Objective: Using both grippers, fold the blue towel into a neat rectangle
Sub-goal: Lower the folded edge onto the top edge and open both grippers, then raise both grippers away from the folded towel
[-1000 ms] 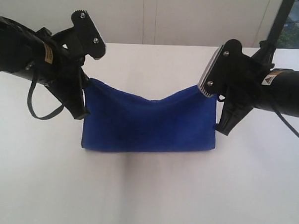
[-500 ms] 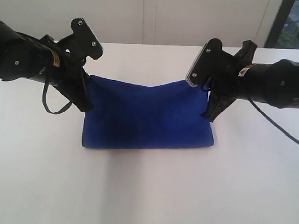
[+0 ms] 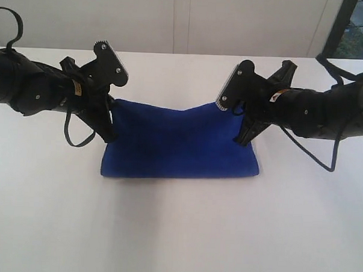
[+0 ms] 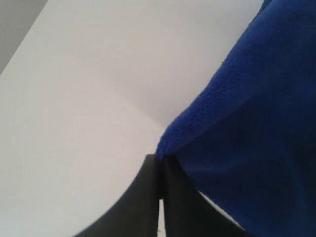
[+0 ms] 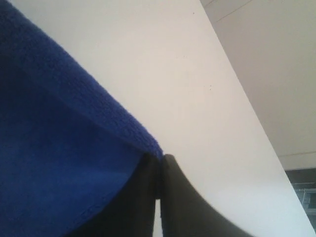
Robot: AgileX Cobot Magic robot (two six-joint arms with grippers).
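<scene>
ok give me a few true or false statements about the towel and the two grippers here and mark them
1. The left gripper is shut on a corner of the towel. True.
2. The right gripper hangs open, clear of the towel. False: it is shut on the towel's other upper corner.
3. The towel's lower edge rests on the table. True.
4. The towel lies fully flat with nothing touching it. False: the grippers hold its upper edge up by both corners, and that edge dips slightly in the middle.
</scene>
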